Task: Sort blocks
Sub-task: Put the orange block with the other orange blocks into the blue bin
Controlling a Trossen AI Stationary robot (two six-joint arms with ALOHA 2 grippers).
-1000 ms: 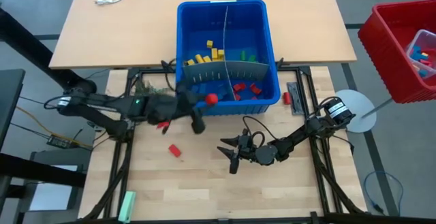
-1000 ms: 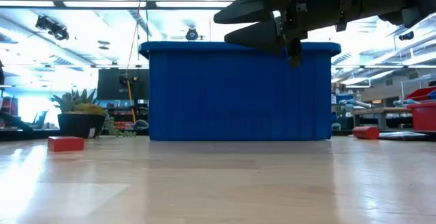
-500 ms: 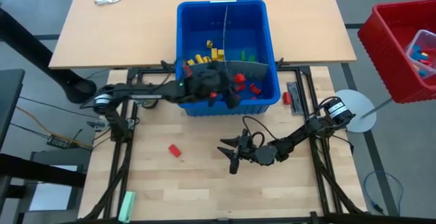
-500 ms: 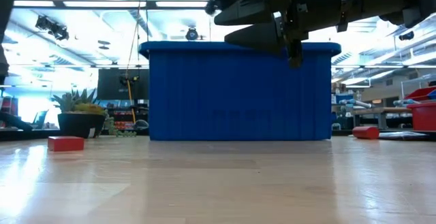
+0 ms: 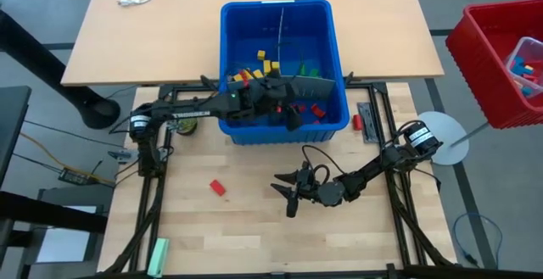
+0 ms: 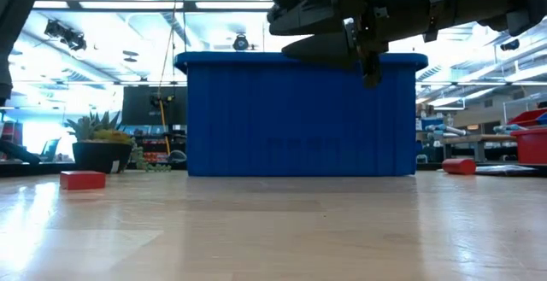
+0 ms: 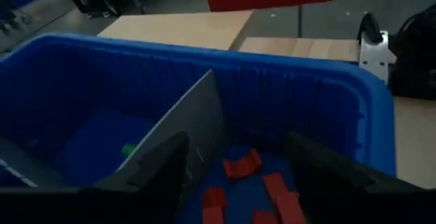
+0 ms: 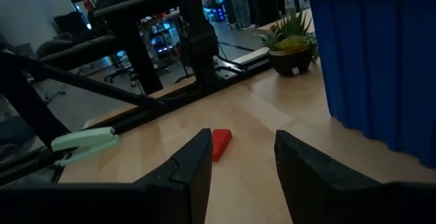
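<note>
Your left gripper point(image 5: 293, 114) is reached over the blue bin point(image 5: 284, 12), sitting above the near-right compartment where the red blocks point(image 7: 244, 165) lie; left wrist view shows its fingers point(image 7: 153, 169) spread wide apart w/ nothing between them, red blocks on the bin floor right below, grey divider point(image 7: 180, 139) just beside. Yellow blocks point(image 5: 251, 74) are in the compartment behind the divider on the left, green blocks point(image 5: 307, 69) behind it on the right, one green bit also visible past the divider in left wrist view. Your right gripper point(image 5: 288, 196) hangs over the wooden bench point(image 5: 254, 228) in front of the bin, well apart from it, pointing toward the left side; fingers point(image 8: 191, 166) parted, empty. One loose red block point(image 5: 217, 187) lies on the bench ahead of the right gripper, not touching it; right wrist view frames it between the two fingers, farther off. Another red block point(image 5: 357, 122) sits on the bench just beside the bin's right wall. Pale green bar point(image 5: 158, 255) near the bench's front left corner. Red crate point(image 5: 484, 63) off to the right, apart from the bench. Potted plant point(image 6: 102, 144) on the bench at its far left in low view
</note>
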